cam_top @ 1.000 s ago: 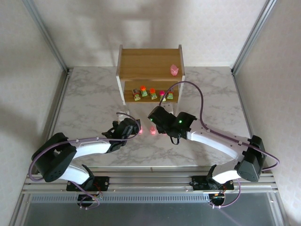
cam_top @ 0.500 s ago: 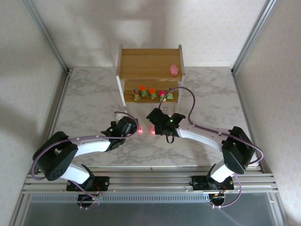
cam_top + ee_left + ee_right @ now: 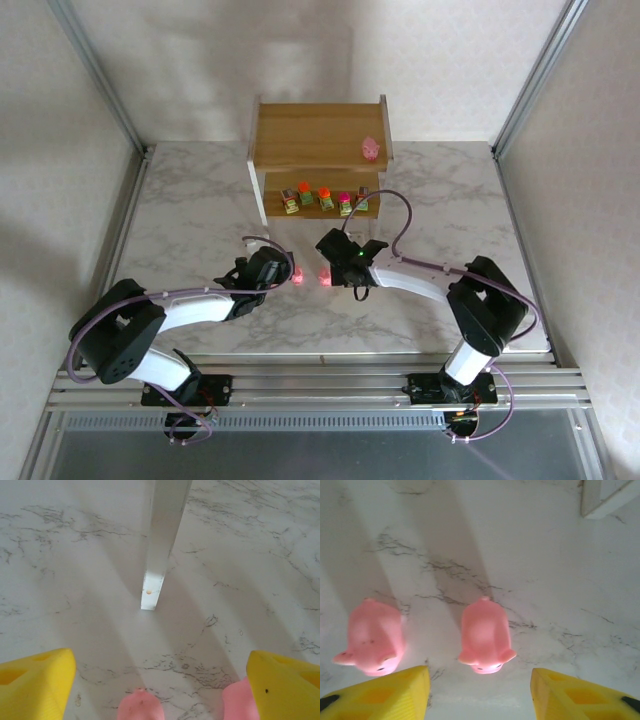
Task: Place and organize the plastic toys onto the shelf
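R elbow swung in, right gripper (image 3: pixel 480 682) widened: part-open, empty, over opaque pink rounded plastic pig (image 3: pixel 484 635). Left gripper (image 3: pixel 160 672) wide, empty. Risk: closing finger clips neighbouring pink pig (image 3: pixel 372 639), grasp slips.

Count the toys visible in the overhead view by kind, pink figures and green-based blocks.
Pink rounded figures: 3, one on the shelf, two on the table
Green-based blocky toys: 5, on the lower tier
Total: 8

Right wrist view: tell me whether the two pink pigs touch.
Apart. The right wrist view shows bare marble between the left pink pig and the right pink pig.
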You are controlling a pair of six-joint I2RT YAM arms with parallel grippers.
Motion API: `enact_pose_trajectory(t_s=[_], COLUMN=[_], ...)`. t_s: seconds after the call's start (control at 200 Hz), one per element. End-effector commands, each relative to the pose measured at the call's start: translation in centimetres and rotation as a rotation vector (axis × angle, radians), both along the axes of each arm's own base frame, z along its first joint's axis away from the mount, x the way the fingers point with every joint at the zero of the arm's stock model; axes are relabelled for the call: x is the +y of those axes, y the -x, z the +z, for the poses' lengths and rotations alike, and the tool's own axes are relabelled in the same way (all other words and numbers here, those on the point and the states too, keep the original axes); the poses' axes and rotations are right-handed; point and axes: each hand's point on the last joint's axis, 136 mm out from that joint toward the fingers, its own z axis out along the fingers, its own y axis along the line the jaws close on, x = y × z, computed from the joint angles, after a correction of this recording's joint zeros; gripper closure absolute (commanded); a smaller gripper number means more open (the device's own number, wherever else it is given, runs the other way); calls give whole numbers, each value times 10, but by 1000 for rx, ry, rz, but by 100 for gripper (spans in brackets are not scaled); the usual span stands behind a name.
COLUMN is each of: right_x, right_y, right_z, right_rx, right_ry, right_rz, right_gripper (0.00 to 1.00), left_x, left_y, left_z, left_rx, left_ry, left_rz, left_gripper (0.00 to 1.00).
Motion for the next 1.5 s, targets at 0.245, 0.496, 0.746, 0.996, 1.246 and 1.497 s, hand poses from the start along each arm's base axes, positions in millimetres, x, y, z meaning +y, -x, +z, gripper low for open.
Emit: enact_pose_trajectory(t_s=[0.245, 0.496, 0.746, 0.996, 1.246, 1.497], right_x=[-2, -6, -7, -4, -3, -4], right_y=[-5, -9, -13, -16, -16, -17], right_z=[-20, -24, -27, -32, -37, -37], right_rx=[32, 41, 50, 62, 73, 72], right_ry=[5, 9, 7, 4, 7, 13], right_rz=[-2, -3, 0, 10, 15, 18], right_gripper=[47, 49, 52, 57, 60, 65], left_x=[0, -1, 0, -1, -1, -2], left_y=[-3, -3, -3, -3, -3, -3], left_z=[-2, -1, -2, -3, -3, -4], left_rx=[7, 7, 9, 12, 13, 15], left_ry=[23, 26, 26, 27, 29, 30], left_rz=[7, 3, 4, 1, 0, -4], left_gripper=[12, 12, 12, 12, 12, 12])
